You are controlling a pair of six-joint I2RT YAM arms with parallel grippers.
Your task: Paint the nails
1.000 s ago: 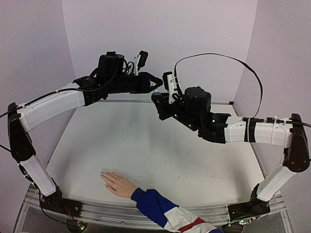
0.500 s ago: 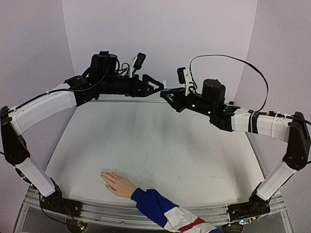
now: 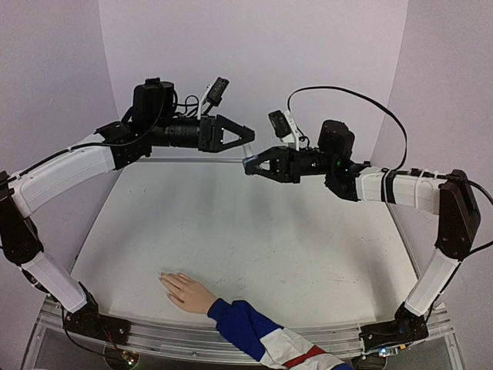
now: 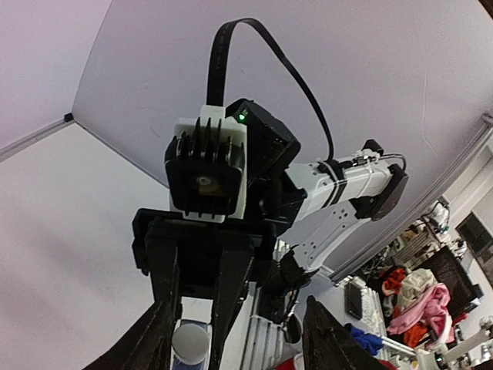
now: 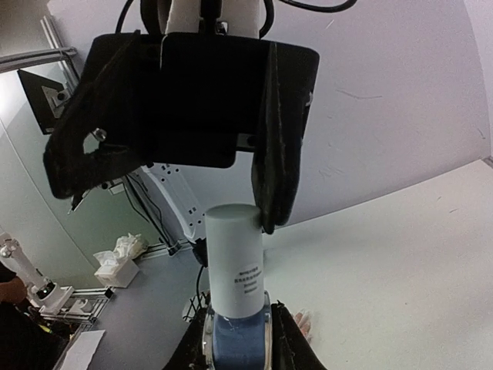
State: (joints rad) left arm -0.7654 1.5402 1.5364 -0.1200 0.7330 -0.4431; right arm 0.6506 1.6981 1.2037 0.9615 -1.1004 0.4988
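The left arm point(image 3: 77, 166) has drawn back toward the left, its elbow now at the edge of the top view. The left claw point(image 3: 248, 139), pinched together a second ago, now has its fingers apart. In the right wrist view, one finger point(image 5: 279, 177) sits just beside the white cap point(image 5: 233, 254). The right arm point(image 3: 400, 189) has lifted its wrist section, which slanted up to the left a second ago and now lies nearly level above the back of the surface point(image 3: 231, 231). The right claw point(image 3: 251, 164) now points straight left. The small blue bottle point(image 3: 247, 163) in its grip sits just under the left claw's tips, a little lower and further left than half a second ago.
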